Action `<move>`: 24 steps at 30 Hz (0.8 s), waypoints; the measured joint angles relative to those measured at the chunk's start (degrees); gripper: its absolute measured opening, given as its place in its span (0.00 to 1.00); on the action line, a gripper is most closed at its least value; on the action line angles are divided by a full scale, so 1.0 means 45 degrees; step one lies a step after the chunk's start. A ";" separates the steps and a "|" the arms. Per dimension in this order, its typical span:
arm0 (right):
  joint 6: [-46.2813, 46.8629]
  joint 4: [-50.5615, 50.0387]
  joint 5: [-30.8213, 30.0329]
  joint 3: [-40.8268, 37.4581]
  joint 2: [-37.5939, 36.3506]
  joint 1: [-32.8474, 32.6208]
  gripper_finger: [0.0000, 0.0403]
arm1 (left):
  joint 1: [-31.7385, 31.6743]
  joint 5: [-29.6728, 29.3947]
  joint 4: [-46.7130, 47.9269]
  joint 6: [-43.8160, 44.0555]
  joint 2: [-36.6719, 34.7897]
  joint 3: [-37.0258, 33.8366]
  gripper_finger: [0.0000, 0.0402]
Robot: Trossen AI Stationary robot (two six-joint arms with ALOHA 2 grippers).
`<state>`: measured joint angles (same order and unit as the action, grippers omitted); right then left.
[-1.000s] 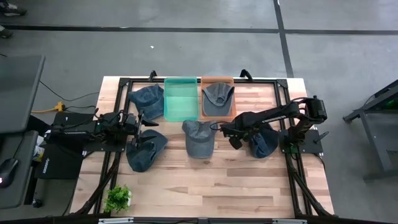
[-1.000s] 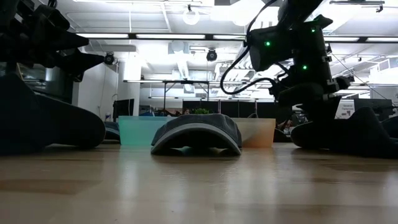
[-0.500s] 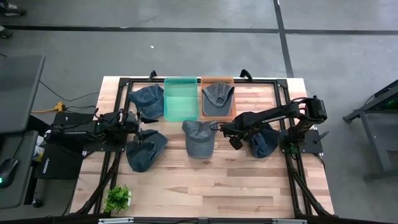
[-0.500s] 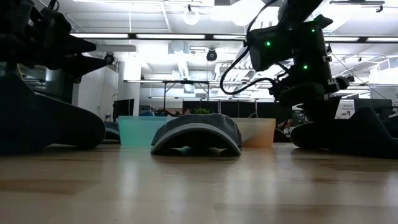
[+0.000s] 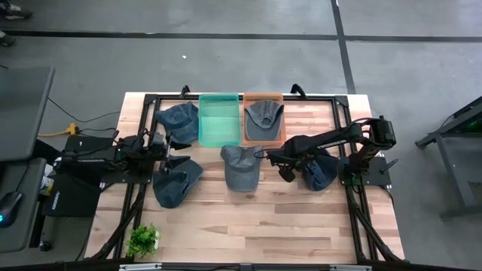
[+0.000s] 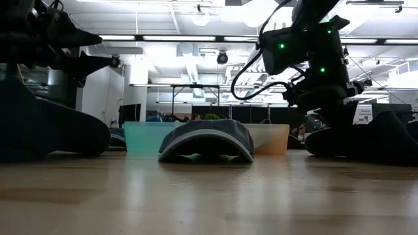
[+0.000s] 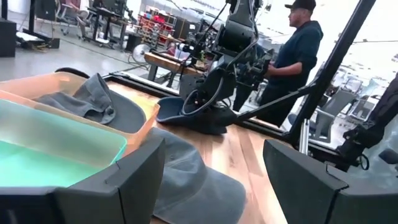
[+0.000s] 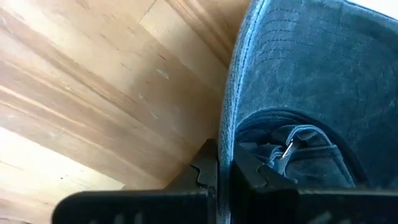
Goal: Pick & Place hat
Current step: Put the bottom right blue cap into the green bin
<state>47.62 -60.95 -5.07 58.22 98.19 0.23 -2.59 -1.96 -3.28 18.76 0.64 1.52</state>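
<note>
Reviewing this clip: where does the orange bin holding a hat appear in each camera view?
High view: orange bin at the table's far edge, right of the green bin.
Low view: orange bin behind and right of the middle hat.
Left wrist view: orange bin beyond the green bin.
Right wrist view: not in it.
Shared landmark: the green bin beside it.

My counter is pale planked wood with a soft sheen, framed in black metal. The hats look like washed, matt denim cloth (stitching visible), and the teal bin and orange bin are translucent plastic.
</note>
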 joint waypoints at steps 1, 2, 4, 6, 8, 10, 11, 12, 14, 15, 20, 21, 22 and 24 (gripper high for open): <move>-0.0068 -0.0026 0.0013 0.0008 0.0000 0.0000 0.01 | 0.0000 0.0000 -0.0003 0.0179 0.0000 0.0000 0.67; -0.0160 -0.0141 0.0013 0.0058 0.0000 0.0000 0.01 | 0.0000 0.0000 -0.0001 0.0460 0.0000 0.0000 0.67; -0.0391 -0.0443 -0.0006 0.0195 0.0000 0.0000 0.01 | -0.0005 0.0000 -0.0003 0.1082 0.0000 0.0000 0.67; -0.0586 -0.0753 -0.0057 0.0406 0.0000 -0.0004 0.01 | -0.0005 0.0000 -0.0003 0.1469 0.0000 0.0000 0.67; -0.0726 -0.0879 -0.0128 0.0585 0.0000 -0.0005 0.01 | 0.0000 0.0005 -0.0013 0.1593 0.0000 0.0000 0.67; -0.0862 -0.0872 -0.0244 0.0675 0.0000 -0.0005 0.01 | 0.0000 0.0016 -0.0013 0.1649 0.0000 0.0000 0.67; -0.0893 -0.0873 -0.0267 0.0702 0.0000 -0.0005 0.01 | -0.0005 0.0062 -0.0013 0.1748 0.0000 0.0000 0.67; -0.0912 -0.0876 -0.0269 0.0718 0.0000 -0.0005 0.01 | -0.0005 0.0179 -0.0013 0.1972 0.0000 0.0000 0.67; -0.0910 -0.0875 -0.0274 0.0718 0.0000 -0.0005 0.01 | -0.0001 0.0577 -0.0013 0.2320 0.0000 0.0000 0.67; -0.0917 -0.0885 -0.0273 0.0718 0.0000 -0.0005 0.01 | -0.0002 0.0751 -0.0013 0.2328 0.0000 0.0000 0.67; -0.0944 -0.1073 -0.0279 0.0718 0.0000 -0.0005 0.01 | -0.0001 0.1090 -0.0018 0.2378 0.0000 0.0000 0.67; -0.0973 -0.1135 -0.0284 0.0723 0.0000 -0.0005 0.01 | 0.0000 0.1136 -0.0013 0.2431 0.0005 0.0000 0.67; -0.1022 -0.1191 -0.0279 0.0727 0.0000 -0.0005 0.01 | -0.0004 0.1211 -0.0013 0.2522 0.0005 0.0000 0.67; -0.1070 -0.1286 -0.0232 0.0728 0.0000 -0.0005 0.01 | 0.0000 0.1224 0.0001 0.2561 0.0005 0.0000 0.67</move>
<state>42.81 -66.74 -6.12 61.49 98.19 0.21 -2.59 3.55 -3.27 30.28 0.67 1.52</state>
